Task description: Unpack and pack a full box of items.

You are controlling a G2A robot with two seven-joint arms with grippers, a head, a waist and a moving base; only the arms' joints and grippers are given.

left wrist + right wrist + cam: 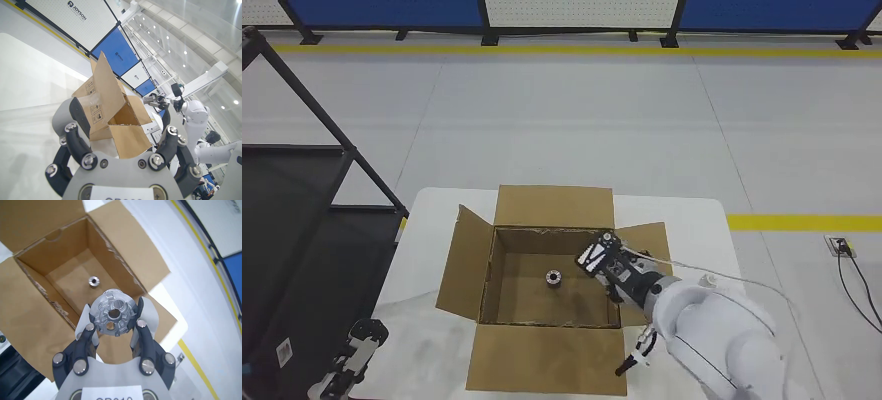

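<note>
Hub (115, 317) first: a toothed metal disc, clamped by its rim in the right gripper (115, 307). Its bored face is turned toward the wrist camera, so I judge its axis runs roughly along the gripper's line down into the box (62, 243). The hub hangs over the open box, near its right wall. A small ring (94, 281) lies alone on the box floor, toward the middle and well apart from the hub. If I lower the hub, that gap is what I must keep.

The right wrist view gives me the grip and the ring beyond it. The top view places the gripper just inside the right wall. From the left wrist view I get height: the right gripper sits above the flaps, clear of the rim.

The left gripper (354, 355) is parked above the table's left edge, jaws spread and holding nothing, well apart from the box. The right arm is plainly the nearer.
</note>
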